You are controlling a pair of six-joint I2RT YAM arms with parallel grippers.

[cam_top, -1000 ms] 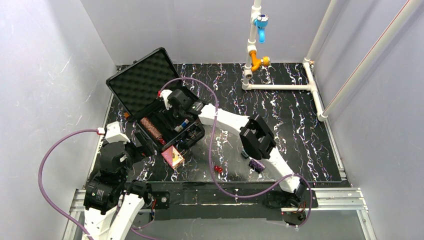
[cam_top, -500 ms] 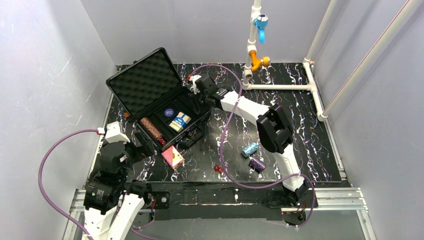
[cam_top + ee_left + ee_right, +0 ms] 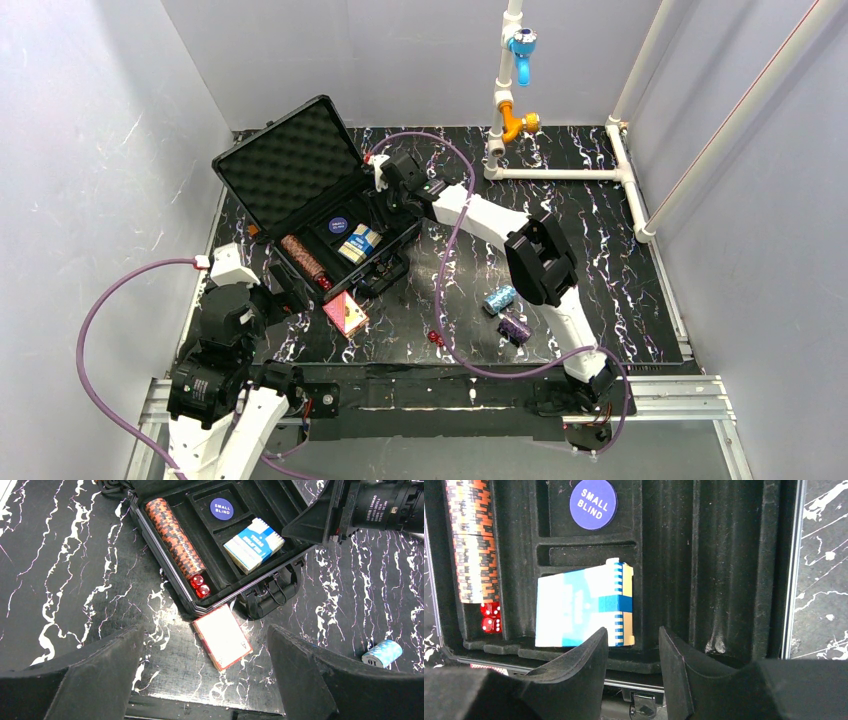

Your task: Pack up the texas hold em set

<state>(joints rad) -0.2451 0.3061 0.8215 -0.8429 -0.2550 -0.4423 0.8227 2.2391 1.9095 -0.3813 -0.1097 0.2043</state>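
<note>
I had the right gripper [image 3: 633,632] over the open case [image 3: 734,580], jaws part-open and empty, probably to square up the blue card box [image 3: 574,610] lying askew in its slot, while the left gripper [image 3: 205,630] hung wide open, empty, above the red card box [image 3: 222,636] just outside the case.

grey walls [image 3: 100,120], black marbled tabletop [image 3: 600,240]
plain pale walls on left, back and right of frame. white-veined top fills the centre. white pipe frame [image 3: 560,174] upper right, blue fitting [image 3: 521,44] above orange fitting [image 3: 520,124]. aluminium rail [image 3: 680,392] along bottom edge. soft, even light.
</note>
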